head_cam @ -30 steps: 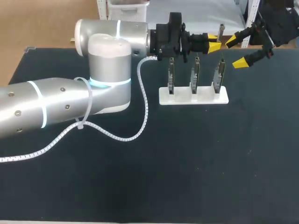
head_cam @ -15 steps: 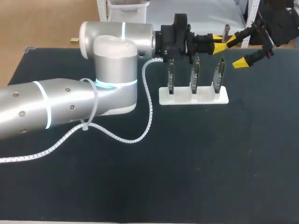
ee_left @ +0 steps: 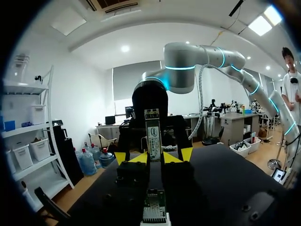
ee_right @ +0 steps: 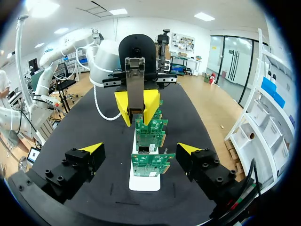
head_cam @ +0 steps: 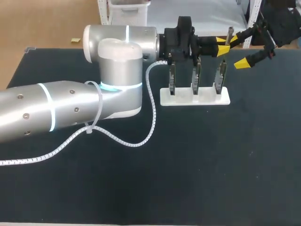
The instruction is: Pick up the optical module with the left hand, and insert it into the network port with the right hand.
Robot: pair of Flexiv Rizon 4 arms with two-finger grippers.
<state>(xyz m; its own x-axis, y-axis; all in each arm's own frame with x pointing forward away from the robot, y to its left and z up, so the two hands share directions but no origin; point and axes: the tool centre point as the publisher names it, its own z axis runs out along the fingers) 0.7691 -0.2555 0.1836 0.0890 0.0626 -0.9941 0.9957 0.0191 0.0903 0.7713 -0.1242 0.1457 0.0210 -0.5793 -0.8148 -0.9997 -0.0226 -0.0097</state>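
Note:
The optical module (head_cam: 230,33), a slim metal bar with a label, stands upright in my left gripper (head_cam: 223,45), which is shut on it above the rightmost board. Three green circuit boards (head_cam: 195,75) stand upright in a white holder (head_cam: 195,97). My right gripper (head_cam: 237,52) hangs open just right of the module, apart from it. In the left wrist view the module (ee_left: 152,134) rises between the left gripper's (ee_left: 153,156) yellow tips. In the right wrist view the module (ee_right: 135,80) faces the open right gripper (ee_right: 141,149), with the boards (ee_right: 149,162) and a metal port (ee_right: 144,149) below.
The black table (head_cam: 197,160) spreads wide in front of the holder. My left arm's thick silver body (head_cam: 117,70) and its white coiled cable (head_cam: 150,108) lie left of the holder. The holder's base (ee_right: 143,182) sits between the right gripper's fingers, lower down.
My left arm has shifted right, carrying the module closer to the right gripper. The right gripper has stayed in place, open.

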